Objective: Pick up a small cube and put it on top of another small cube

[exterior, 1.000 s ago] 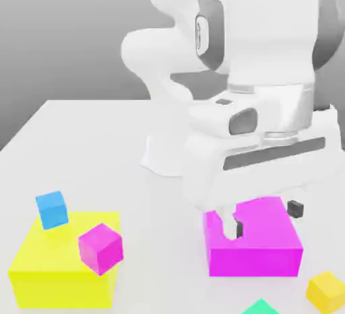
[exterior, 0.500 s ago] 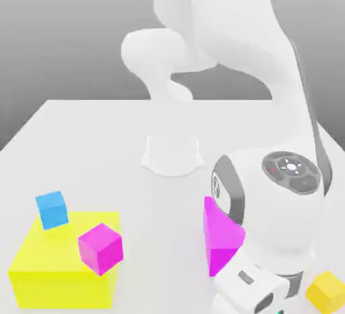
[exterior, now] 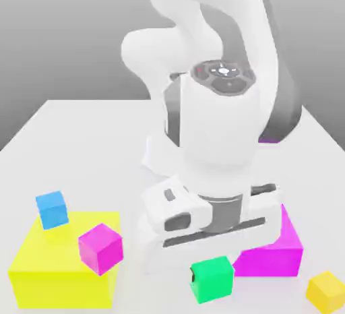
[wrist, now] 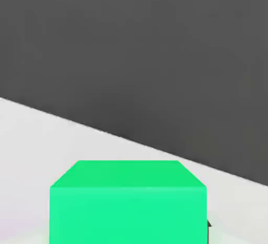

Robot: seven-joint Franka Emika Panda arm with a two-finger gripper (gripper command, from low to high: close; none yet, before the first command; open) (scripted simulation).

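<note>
Since a moment ago the arm has swung up and over, and its fingers (exterior: 211,275) now grasp the small green cube (exterior: 212,279) just above the white desk (exterior: 81,144), in front of the big magenta block (exterior: 277,248).

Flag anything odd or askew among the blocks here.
The small magenta cube sits turned on top of the big yellow block, at its front right corner but resting flat. The claw is shut on the green cube; that looks normal.

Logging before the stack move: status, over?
Gripper shut on green cube, lifted. Big magenta block directly behind it. Small yellow cube at exterior view's right, apart.
</note>
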